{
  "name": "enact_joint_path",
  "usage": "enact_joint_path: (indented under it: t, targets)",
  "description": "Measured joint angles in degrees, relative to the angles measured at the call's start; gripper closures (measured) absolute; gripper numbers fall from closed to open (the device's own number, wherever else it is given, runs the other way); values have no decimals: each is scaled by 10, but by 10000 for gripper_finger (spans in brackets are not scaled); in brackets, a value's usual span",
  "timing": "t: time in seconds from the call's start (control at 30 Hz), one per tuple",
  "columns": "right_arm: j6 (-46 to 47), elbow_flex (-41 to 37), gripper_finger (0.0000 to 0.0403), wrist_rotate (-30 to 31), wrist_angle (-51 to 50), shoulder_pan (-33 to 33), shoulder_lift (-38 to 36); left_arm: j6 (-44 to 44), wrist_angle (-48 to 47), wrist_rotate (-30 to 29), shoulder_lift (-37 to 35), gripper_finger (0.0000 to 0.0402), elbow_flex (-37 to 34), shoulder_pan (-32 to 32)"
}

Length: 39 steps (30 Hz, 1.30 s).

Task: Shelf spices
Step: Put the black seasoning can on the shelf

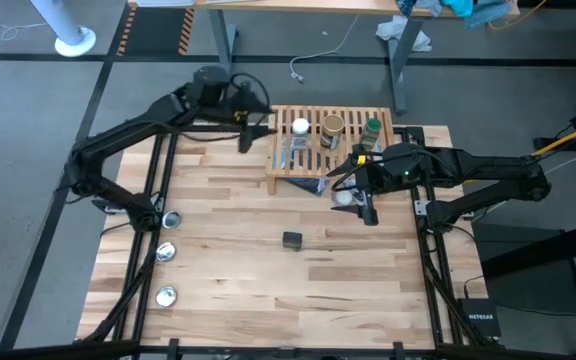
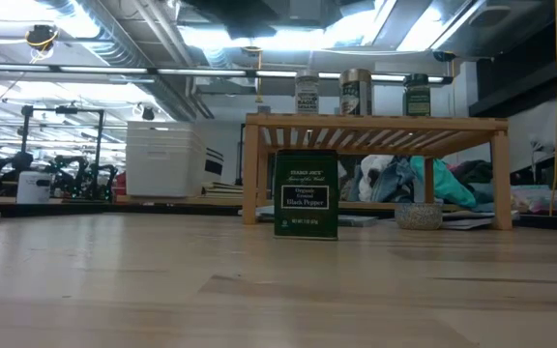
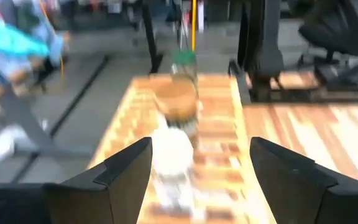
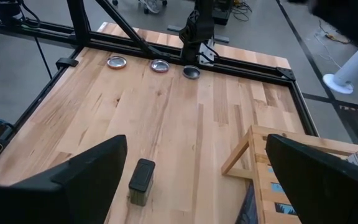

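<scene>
Three jars up, one tin sitting out on the boards

Three spices are standing in a row on the shelf at the upper middle of the high view: the white-capped jar, the tan-brown jar and the green-lidded jar. The dark tin is sitting alone on the table below centre, well apart from the shelf. I am holding my right gripper just beside the shelf's lower right corner, fingers spread and empty. My left gripper is hovering at the shelf's left end, fingers apart. My left wrist view is smearing the jars, so their labels are unreadable there. Something pale under my right gripper is partly hidden; I cannot identify it.
</scene>
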Motion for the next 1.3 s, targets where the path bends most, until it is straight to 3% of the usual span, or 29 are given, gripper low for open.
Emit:
enact_joint_path:
  t: [0.17,0.37,0.57,0.7,0.9,1.1,1.3]
  targets:
    - [10,0,13,-9,0,0,0,-10,-169,-48,-55,137,0,-38]
    - [47,0,13,-52,0,0,1,-62,-326,-103,-70,137,-2,-145]
    - [84,0,13,-97,-56,3,4,-88,-310,-228,-64,137,-55,-282]
    - [107,0,13,-94,-118,46,-23,-115,-305,-286,-63,137,-109,-342]
    - [147,0,13,48,-129,165,-111,-194,-236,-302,-64,137,-210,-374]
    - [211,-56,13,262,-137,302,-172,-243,-63,-301,-64,137,-331,-387]
    - [276,-141,13,376,-123,376,-174,-280,116,-301,-64,137,-422,-400]
